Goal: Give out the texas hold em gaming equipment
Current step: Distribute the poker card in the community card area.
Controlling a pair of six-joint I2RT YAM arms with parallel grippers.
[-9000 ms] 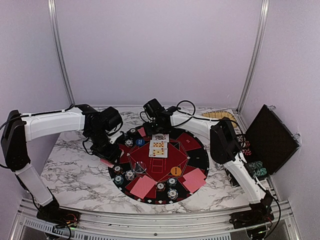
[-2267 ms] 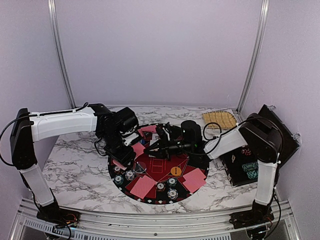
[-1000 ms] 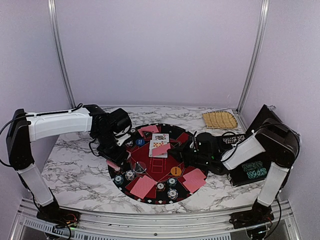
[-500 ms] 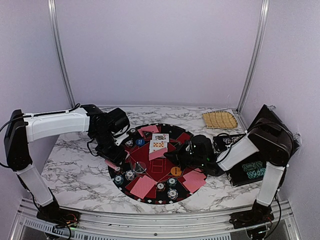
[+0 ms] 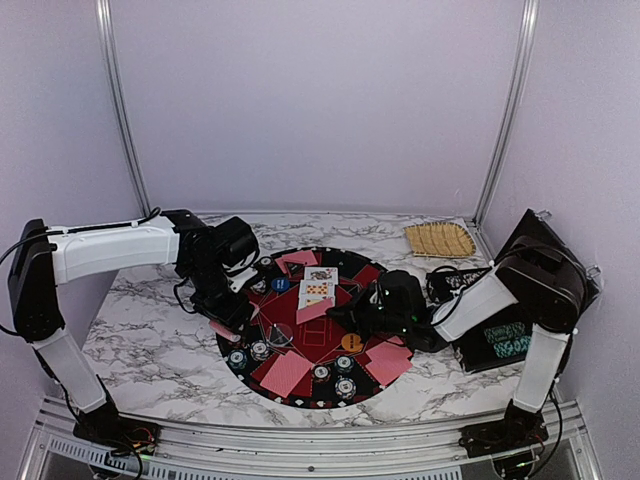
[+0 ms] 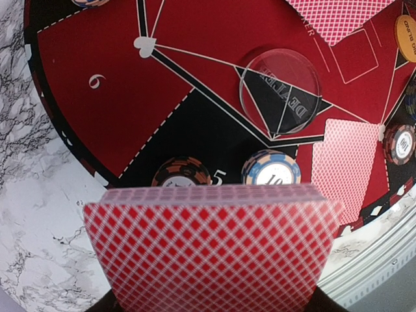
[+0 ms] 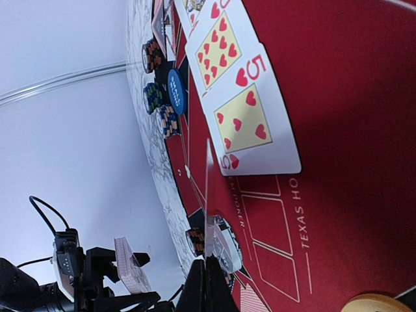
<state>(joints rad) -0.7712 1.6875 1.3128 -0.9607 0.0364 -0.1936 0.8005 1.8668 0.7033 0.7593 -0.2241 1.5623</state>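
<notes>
My left gripper (image 6: 211, 302) is shut on a thick deck of red-backed playing cards (image 6: 211, 247), held over the left rim of the round mat (image 5: 395, 285). Below it lie a clear dealer button (image 6: 279, 91), two poker chips (image 6: 271, 170) and a face-down card (image 6: 343, 162). My right gripper (image 7: 206, 260) is shut on a single card (image 7: 209, 195), seen edge-on, low over the mat's centre. That card shows pink in the top view (image 5: 316, 308). Face-up heart cards (image 7: 244, 117) lie just beyond it. A blue button (image 7: 177, 91) and chip stacks (image 7: 167, 120) sit at the far rim.
An open black case (image 5: 545, 265) with chips (image 5: 505, 345) in it stands at the right, behind my right arm. A woven yellow mat (image 5: 440, 240) lies at the back right. Face-down cards (image 5: 285, 372) and an orange button (image 5: 351, 342) lie on the mat's near half.
My right gripper has carried its card rightward from near the left gripper to the mat's centre, then stopped. The left gripper has kept still with the deck.
</notes>
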